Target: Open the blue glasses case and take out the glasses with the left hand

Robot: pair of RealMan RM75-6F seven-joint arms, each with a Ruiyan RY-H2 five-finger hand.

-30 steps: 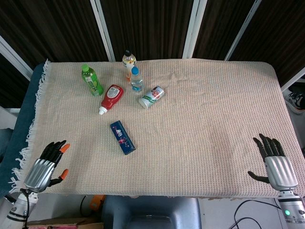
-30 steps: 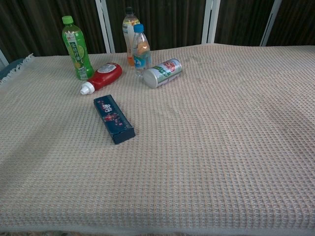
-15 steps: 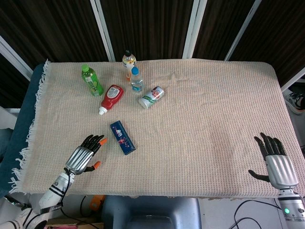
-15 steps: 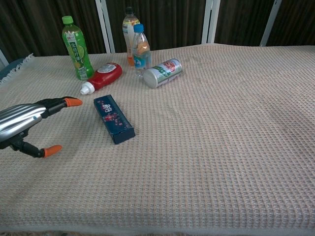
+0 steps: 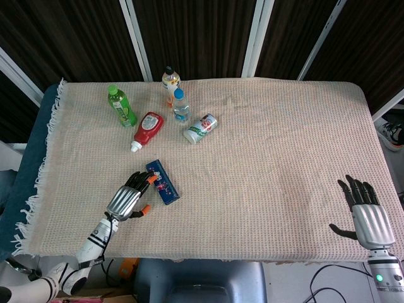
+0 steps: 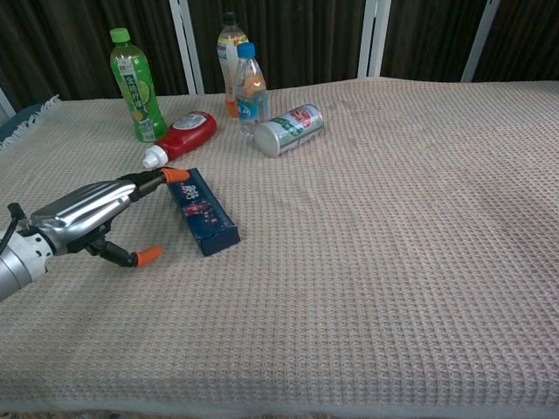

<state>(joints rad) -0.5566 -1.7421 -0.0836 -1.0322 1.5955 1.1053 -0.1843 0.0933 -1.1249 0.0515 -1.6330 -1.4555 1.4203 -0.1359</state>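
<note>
Blue and closed, the glasses case (image 5: 162,182) lies flat on the woven cloth (image 5: 271,151) in the lower left of the head view, set on a slant, and in the chest view it sits left of centre (image 6: 203,211). So we judge the task barely begun: the lid is not lifted and no glasses show anywhere.

At the far left of the frames we see our left hand (image 5: 129,199), holding nothing, its fingers stretched forward and its thumb apart below them. In the chest view that hand (image 6: 92,216) reaches in from the left edge, and the orange fingertips (image 6: 175,175) lie right at the upper left end of the case. We cannot tell whether they touch it or hover just short of it.

Above the case, toward the upper left, stand a green bottle (image 5: 121,105), a red ketchup bottle (image 5: 147,130) lying on its side, two upright drink bottles (image 5: 176,95) and a tipped can (image 5: 201,128), all apart from the case.

At the lower right corner of the head view our right hand (image 5: 365,216) hovers above the table's edge, fingers spread and holding nothing, well apart from everything else; the chest view does not show it.

What remains, as we read it, is nearly everything: gripping the case, opening the lid, and lifting the glasses out with the left hand.
</note>
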